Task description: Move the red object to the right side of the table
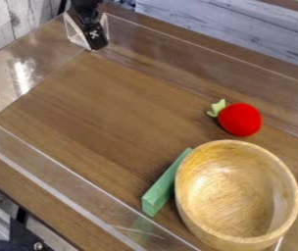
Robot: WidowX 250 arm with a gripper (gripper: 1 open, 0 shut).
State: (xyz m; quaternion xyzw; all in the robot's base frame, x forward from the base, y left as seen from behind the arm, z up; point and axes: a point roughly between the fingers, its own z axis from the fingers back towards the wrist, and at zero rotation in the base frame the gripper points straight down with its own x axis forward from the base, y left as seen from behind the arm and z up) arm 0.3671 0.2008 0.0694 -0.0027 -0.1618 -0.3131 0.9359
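Wooden bowl sits at 5 o'clock on the table, upright, nothing inside it. Green block lies against the bowl's 9 o'clock side, touching the rim. Red object rests on the tabletop at 3 o'clock, just beyond the bowl's 12 o'clock edge, not touching it. Gripper is at 11 o'clock, well apart from everything, jaws spread wide, holding nothing.

Soft even daylight, pale glare on the table, perhaps slight blur.
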